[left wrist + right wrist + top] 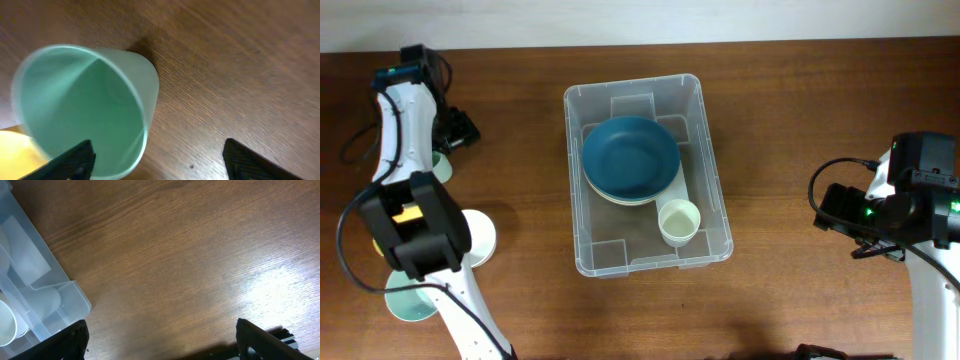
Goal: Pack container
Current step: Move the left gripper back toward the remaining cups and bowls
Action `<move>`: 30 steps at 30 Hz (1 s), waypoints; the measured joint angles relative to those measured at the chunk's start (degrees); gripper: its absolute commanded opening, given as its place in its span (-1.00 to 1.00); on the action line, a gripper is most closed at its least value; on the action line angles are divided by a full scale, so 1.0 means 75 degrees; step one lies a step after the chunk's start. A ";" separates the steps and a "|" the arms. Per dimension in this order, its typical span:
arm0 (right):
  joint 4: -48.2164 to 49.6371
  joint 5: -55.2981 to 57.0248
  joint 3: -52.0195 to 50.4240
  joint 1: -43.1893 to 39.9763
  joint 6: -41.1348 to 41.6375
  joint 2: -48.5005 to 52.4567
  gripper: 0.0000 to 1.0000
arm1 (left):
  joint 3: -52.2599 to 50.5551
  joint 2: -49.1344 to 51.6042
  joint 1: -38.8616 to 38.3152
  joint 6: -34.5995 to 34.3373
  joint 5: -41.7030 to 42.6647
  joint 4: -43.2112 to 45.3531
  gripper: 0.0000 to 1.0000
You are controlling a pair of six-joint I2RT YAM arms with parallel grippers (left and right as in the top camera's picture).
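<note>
Left claw (157,145) (beside a green cup (80,100)) and right claw (161,324) point tableward, gaping, empty.

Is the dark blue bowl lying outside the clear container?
No, the overhead view shows the dark blue bowl inside the container, stacked on a paler dish.

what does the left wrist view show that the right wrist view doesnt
Only the left wrist view: a pale green cup with something yellow beside it. Only the right wrist view: a corner of the clear container with a white cup inside. Both: the wooden table under an open hand: left hand in one, right hand in the other.
</note>
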 measured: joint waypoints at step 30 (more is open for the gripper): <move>-0.0038 0.0000 0.0000 0.0000 -0.0006 0.0000 0.80 | 0.1684 0.0009 -0.0326 0.0329 0.0239 -0.1536 -0.99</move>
